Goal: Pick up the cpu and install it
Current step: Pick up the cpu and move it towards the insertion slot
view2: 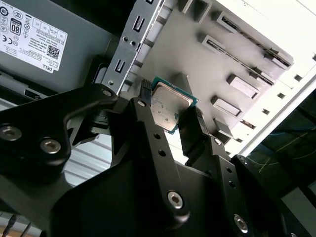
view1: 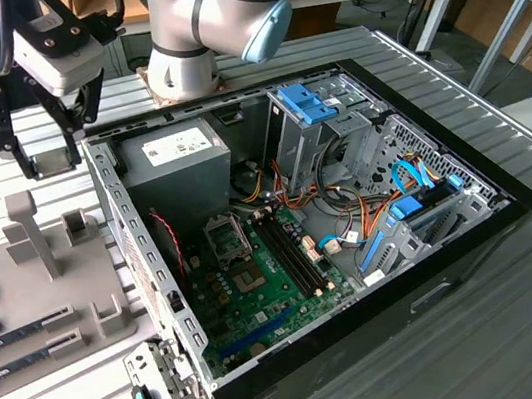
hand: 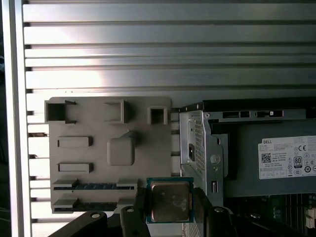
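Exterior view, gripper: We see the gripper (view1: 51, 152) hanging above the far end of the grey tray (view1: 48, 295), just outside the open case (view1: 142, 249), on the exterior view's left.
Exterior view, key relation: The metal-framed socket (view1: 225, 234) on the green board (view1: 261, 296) lies inside the case. It is toward the exterior view's right of the gripper and lower down, with the case wall between them.
Exterior view, materials: The surface (view1: 528, 320) is ridged bare metal. The tray is matte moulded plastic with posts and slots, and dark memory sticks (view1: 23, 329) lie in some of them. The power-supply box (view1: 174, 158) is plain grey sheet metal.
Second wrist view, grip: The gripper is pinching the cpu (view2: 170, 103). Its black fingers (view2: 148, 133) press on two opposite edges, so the chip sits right between the tips.
Second wrist view, shape: The cpu is a thin flat square with no long side. It has a dull silvery lid with a narrow green rim, and the lid faces the camera.
First wrist view, position: We see the cpu (hand: 169, 200) held level in the gripper (hand: 170, 206). Below it are the near edge of the tray (hand: 108, 123) and the perforated case wall (hand: 197, 143).
First wrist view, judgement: We take it that the chip is lifted clear and not yet over the board.
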